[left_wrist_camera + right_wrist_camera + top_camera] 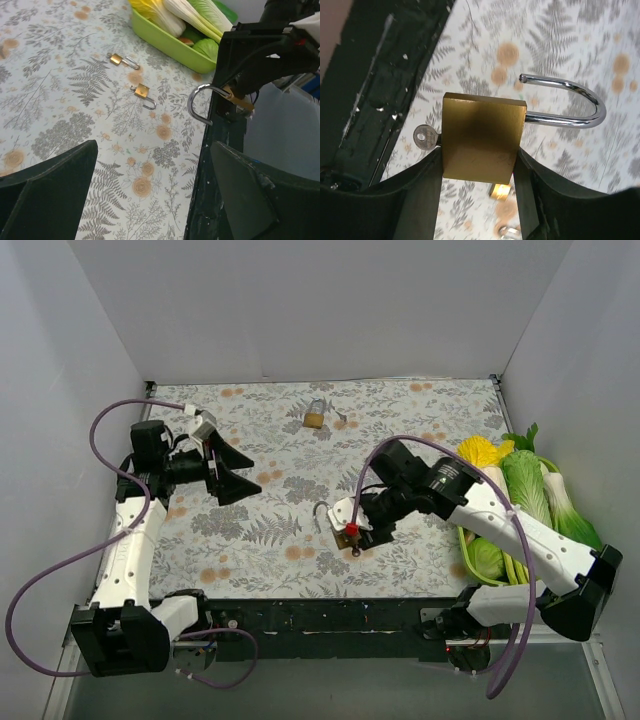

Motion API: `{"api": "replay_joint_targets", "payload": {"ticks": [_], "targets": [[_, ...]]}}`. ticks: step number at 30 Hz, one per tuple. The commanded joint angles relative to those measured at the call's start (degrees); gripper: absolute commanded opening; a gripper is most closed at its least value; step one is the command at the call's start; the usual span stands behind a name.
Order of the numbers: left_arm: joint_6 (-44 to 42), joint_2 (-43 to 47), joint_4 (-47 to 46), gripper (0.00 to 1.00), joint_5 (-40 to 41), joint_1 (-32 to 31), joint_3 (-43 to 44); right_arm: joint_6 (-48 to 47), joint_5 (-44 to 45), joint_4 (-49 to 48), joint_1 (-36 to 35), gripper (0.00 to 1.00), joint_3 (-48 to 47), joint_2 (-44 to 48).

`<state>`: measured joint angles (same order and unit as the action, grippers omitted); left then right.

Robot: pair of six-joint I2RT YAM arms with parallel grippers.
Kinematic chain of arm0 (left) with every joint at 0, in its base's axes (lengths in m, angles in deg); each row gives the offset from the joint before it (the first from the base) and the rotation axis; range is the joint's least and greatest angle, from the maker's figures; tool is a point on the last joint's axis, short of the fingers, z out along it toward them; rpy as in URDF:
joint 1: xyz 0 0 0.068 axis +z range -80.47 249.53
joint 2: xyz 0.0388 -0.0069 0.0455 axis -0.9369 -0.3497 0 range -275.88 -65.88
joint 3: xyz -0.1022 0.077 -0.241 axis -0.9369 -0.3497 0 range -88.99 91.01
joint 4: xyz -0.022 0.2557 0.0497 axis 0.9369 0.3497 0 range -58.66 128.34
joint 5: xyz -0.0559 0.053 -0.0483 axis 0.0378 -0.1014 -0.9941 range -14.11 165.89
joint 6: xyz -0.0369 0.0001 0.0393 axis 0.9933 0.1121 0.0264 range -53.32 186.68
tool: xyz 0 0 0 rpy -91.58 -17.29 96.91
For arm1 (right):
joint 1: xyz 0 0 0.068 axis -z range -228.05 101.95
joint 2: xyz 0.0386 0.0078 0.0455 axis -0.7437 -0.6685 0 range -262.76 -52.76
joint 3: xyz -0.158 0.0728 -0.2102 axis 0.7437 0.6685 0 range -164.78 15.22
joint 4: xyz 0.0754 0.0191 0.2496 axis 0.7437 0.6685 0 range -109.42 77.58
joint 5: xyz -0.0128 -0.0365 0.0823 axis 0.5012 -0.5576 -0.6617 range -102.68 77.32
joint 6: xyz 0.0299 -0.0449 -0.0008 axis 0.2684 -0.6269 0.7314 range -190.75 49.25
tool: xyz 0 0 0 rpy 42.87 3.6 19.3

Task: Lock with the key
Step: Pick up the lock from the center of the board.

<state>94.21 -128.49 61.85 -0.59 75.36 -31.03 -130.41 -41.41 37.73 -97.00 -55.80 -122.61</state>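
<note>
The right claw (477,160) holds the big brass padlock (482,135) by its sides. The little silver key (425,137) sticks out of the padlock's end, away from the steel loop (580,102). The loop is open, so the padlock is not locked yet. The left claw (152,150) is well apart from the padlock, spread wide, holding nothing. I think the loop must be pushed in and the key turned.

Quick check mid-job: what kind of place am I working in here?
Probably a lab test booth: white walls box in a floral-cloth table, padlocks and a vegetable tray as props.
</note>
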Motion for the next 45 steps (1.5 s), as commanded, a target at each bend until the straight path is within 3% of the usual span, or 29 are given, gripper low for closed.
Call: {"api": "replay_joint_targets", "payload": {"ticks": [1,2,6,7,13,20,34,40,45], "targets": [[-15.2,3.5,1.3,0.98,-3.2,-5.0,-1.4,-11.2,-9.4,1.6,-5.8,0.01,-8.4,-3.2],[-17.4,3.9,2.6,0.98,-2.6,-9.4,-1.6,-12.1,-9.5,1.9,-7.6,0.01,-9.1,-3.8],[-26.4,3.8,8.1,0.96,-1.7,-15.0,-1.5,-15.9,-9.8,2.3,-10.7,0.01,-10.9,-5.0],[-32.1,3.7,10.0,0.95,-1.5,-16.1,-1.3,-16.7,-9.6,2.5,-11.2,0.01,-10.9,-5.1],[-40.3,3.4,18.2,0.83,1.4,-25.0,-0.4,-21.3,-9.2,3.8,-13.2,0.01,-11.5,-5.6],[-53.5,-0.9,30.5,0.78,6.3,-32.9,2.5,-24.5,-9.5,5.9,-13.8,0.01,-12.1,-6.8],[-57.8,-6.9,34.3,0.48,14.4,-42.4,6.4,-26.1,-11.2,11.8,-13.9,0.01,-17.9,-12.2],[-56.8,-6.9,33.6,0.16,15.0,-43.4,7.0,-25.5,-11.8,13.5,-13.9,0.01,-19.7,-14.0],[-48.1,-5.1,27.3,0.0,14.3,-43.5,6.3,-21.6,-12.3,12.0,-13.9,0.01,-20.0,-14.5]]}}
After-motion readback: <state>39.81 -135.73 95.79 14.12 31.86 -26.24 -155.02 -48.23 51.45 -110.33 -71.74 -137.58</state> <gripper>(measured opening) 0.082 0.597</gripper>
